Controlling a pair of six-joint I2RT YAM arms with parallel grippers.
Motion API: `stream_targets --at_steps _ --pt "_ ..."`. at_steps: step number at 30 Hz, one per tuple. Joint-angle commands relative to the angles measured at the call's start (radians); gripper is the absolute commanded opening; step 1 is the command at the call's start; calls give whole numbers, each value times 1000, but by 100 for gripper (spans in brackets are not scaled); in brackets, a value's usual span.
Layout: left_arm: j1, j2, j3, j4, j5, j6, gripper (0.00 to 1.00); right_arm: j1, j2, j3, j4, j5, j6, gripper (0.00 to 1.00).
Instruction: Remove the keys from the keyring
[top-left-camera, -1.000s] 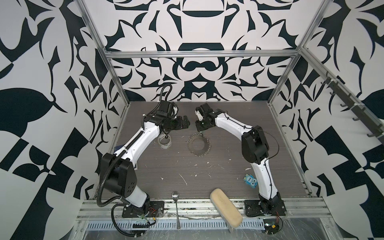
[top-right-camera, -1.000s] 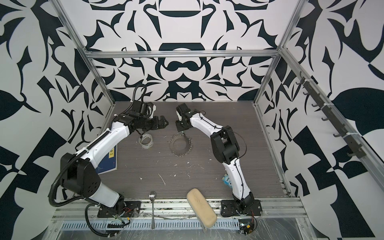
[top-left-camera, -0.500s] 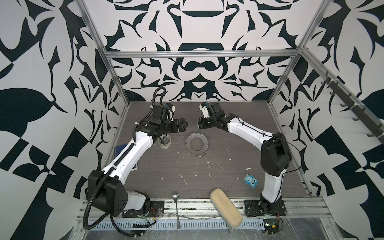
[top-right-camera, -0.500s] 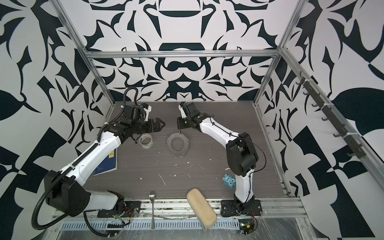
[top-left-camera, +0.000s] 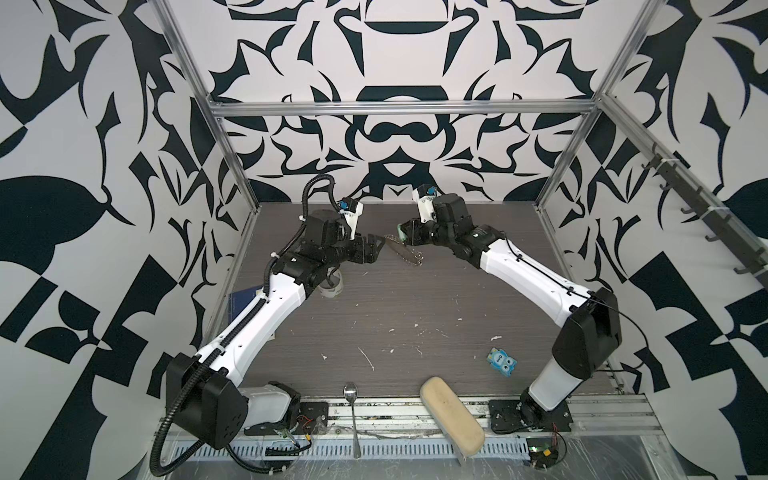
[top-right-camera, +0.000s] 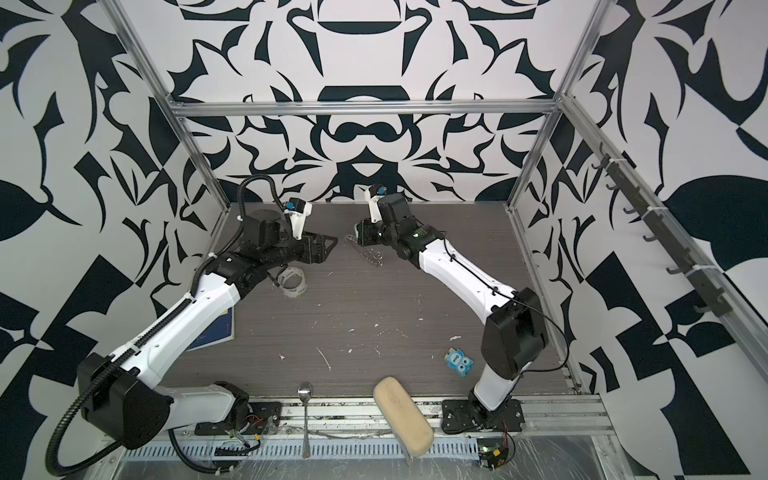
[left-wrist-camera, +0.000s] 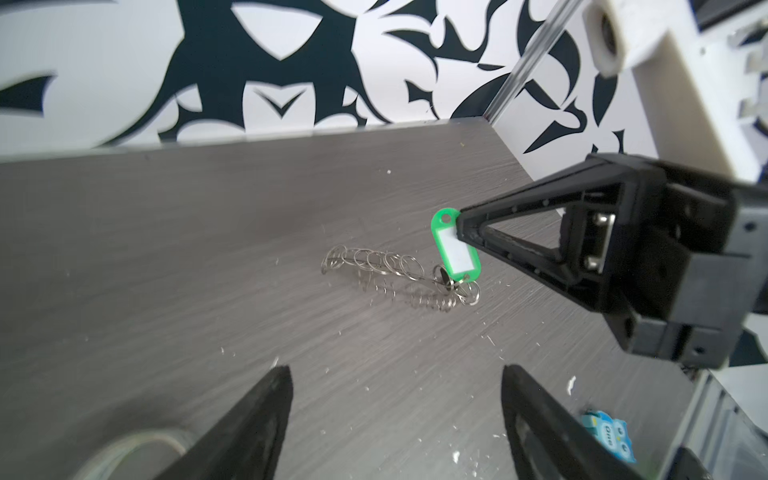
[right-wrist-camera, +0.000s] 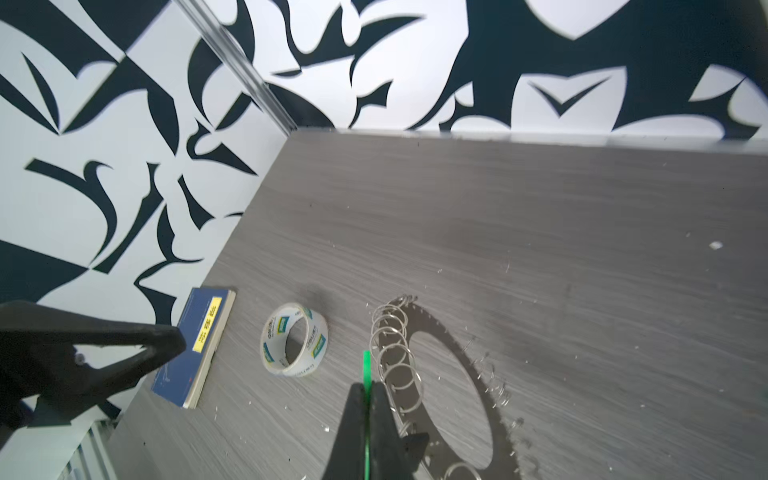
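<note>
Top view: we've got the right jaws pinching the green key (top-left-camera: 400, 230), with the keyring (top-left-camera: 406, 254) dangling off it over the tabletop (top-left-camera: 415, 316). Left wrist: the left jaws are spread wide, gripping nothing, near the key (left-wrist-camera: 454, 249). Right wrist: the jaws are clamped on the key's edge (right-wrist-camera: 366, 365), and the tape roll (right-wrist-camera: 295, 340) sits nearby.

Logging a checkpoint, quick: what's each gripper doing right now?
Left gripper: open, holding nothing.
Right gripper: closed on the green key, with the keyring hanging from it.
</note>
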Motion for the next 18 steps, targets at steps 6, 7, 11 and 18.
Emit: stream_targets --at_steps 6,7,11,18 --pt "-41 -22 -61 265 99 216 77 5 -96 118 46 103 27 0" --pt "-41 -22 -63 268 150 251 77 5 -107 121 44 101 30 0" --pt "-45 -60 -100 341 268 323 67 5 -160 111 38 107 50 0" --pt "-57 -49 -166 524 379 360 51 11 -233 84 55 127 64 0"
